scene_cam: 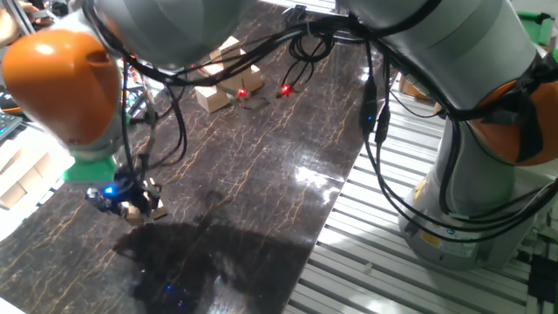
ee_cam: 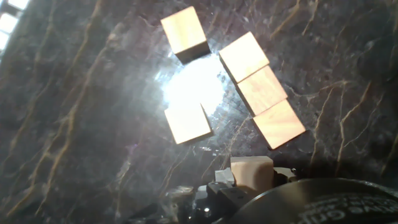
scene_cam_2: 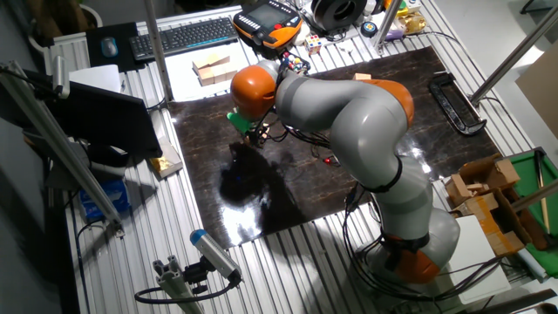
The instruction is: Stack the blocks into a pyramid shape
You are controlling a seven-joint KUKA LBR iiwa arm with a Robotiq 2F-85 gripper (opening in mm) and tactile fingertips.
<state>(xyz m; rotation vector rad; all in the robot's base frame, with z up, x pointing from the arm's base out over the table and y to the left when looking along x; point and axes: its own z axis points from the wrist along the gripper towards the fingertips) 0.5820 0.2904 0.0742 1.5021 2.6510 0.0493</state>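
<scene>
Blocks [ee_cam: 256,89] lie on the dark marbled table [scene_cam: 261,174] beneath the gripper [scene_cam: 131,202]. In the hand view, three cubes sit edge to edge in a straight diagonal row; this row reads as the pyramid's base course, packed tight so the next course can bridge the joints. Two loose cubes lie apart from it: one [ee_cam: 184,32] just beyond the row's far end, and one [ee_cam: 188,122] beside the row across a bright glare patch. A sixth cube [ee_cam: 251,170] shows at the bottom edge of the hand view, right at the fingers.

Gripper state: the jaws appear clenched on this sixth cube, which is held clear of the row. One fixed view supports this, showing a tan piece between the fingertips, low over the table.

Judged step: carrying a cube to the second course. Only the base is laid, so the task is at an early-to-middle stage.

Next move requirement: centre the held cube over a joint between two base cubes and lower it squarely. An off-centre release could tip it or push the base cubes apart.

Other wooden pieces [scene_cam: 228,85] lie at the table's far end, well apart.
</scene>
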